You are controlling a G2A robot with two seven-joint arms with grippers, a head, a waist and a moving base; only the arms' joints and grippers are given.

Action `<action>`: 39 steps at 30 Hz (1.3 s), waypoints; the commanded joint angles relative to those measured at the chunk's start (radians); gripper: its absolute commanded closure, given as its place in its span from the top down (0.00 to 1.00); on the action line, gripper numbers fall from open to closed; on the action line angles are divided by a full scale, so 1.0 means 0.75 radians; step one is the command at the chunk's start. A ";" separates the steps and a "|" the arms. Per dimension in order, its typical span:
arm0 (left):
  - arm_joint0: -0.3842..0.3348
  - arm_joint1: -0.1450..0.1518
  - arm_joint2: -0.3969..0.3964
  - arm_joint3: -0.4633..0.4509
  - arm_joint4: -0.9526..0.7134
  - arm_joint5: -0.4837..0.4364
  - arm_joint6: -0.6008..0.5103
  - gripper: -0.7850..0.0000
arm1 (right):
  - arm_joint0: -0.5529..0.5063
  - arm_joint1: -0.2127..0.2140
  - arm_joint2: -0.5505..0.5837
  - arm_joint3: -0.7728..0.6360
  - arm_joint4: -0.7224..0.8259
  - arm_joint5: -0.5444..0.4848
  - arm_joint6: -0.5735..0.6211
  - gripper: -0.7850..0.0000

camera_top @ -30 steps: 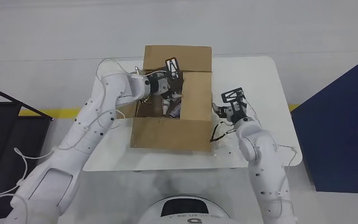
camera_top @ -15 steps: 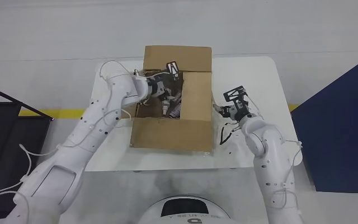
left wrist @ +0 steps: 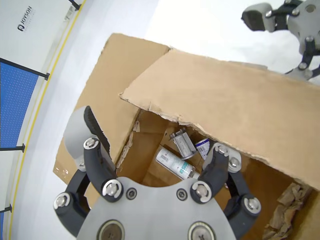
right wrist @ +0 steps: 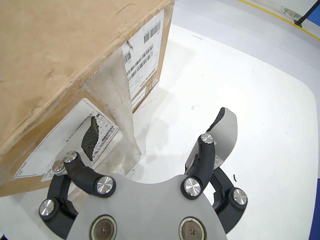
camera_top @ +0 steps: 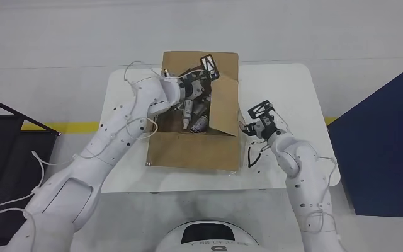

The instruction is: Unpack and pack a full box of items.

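Cardboard box point(camera_top: 189, 151) stood on the white table point(camera_top: 283, 88). Its raised flap point(left wrist: 225, 96) hid only the right part of the opening. Left gripper point(left wrist: 153, 134) hung spread above the opening, and right gripper point(right wrist: 156, 121) was spread beside the box wall.

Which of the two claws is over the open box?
The left gripper: it hangs open above the cardboard box, looking into its opening. The right gripper is outside, open, beside the box's labelled side wall.

Barcoded labels point(right wrist: 143, 59) sit on the box point(right wrist: 62, 26); their print is illegible.
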State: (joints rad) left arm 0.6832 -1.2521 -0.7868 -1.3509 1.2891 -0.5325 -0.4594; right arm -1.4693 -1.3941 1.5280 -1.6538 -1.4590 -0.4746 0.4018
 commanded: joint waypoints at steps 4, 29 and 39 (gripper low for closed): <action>-0.035 -0.035 0.079 -0.010 0.027 0.019 0.009 1.00 | -0.015 0.018 0.064 0.011 0.037 -0.058 -0.066 1.00; -0.284 -0.354 0.467 0.393 0.005 0.183 0.134 1.00 | -0.354 0.108 0.679 0.013 0.319 -0.266 -0.685 1.00; -0.291 -0.359 0.311 0.480 -0.035 0.315 0.253 1.00 | -0.290 0.131 0.691 -0.013 0.380 -0.332 -0.679 1.00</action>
State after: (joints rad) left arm 0.4555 -1.5322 -0.5244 -0.9810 1.2607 -0.3076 -0.2811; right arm -1.6931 -1.2970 2.0477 -1.6585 -1.1824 -0.7206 -0.1061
